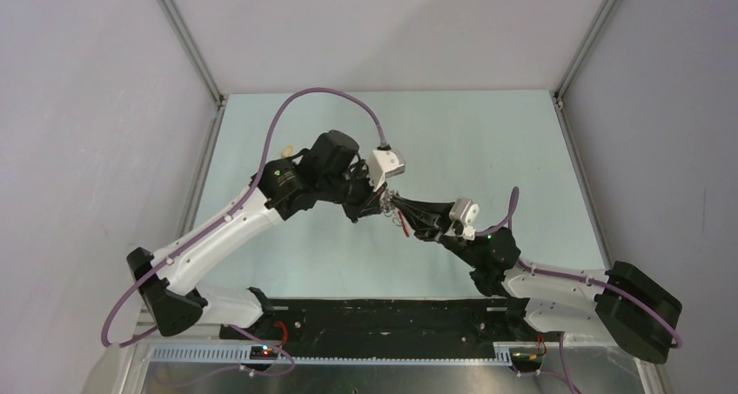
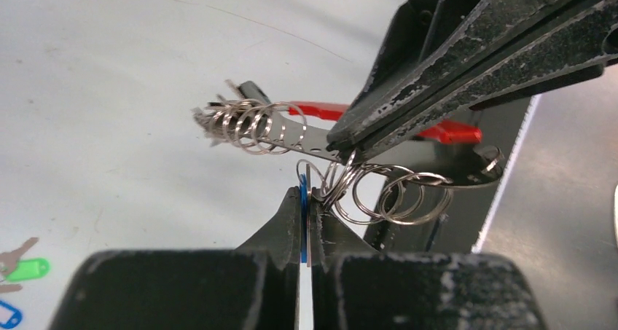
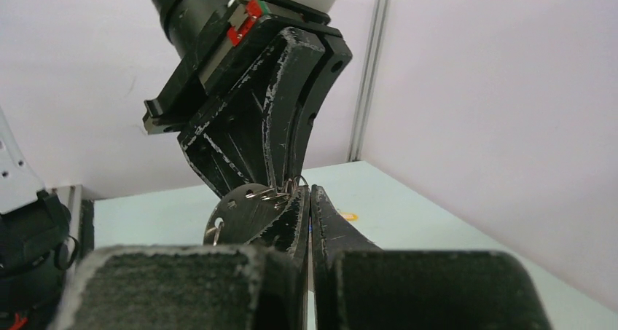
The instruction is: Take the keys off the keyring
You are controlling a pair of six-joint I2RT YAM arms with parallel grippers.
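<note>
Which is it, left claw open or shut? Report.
Shut: the left claw pinches a blue key tag, with no gap on either side.

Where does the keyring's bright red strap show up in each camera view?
Top external: straight bright red strap, a tiny fleck at centre, just below where left claw meets right claw.
Left wrist: upper middle, partly hidden behind the right claw.
Right wrist: not in view.
Shared landmark: the two shut claw tips meeting.
</note>
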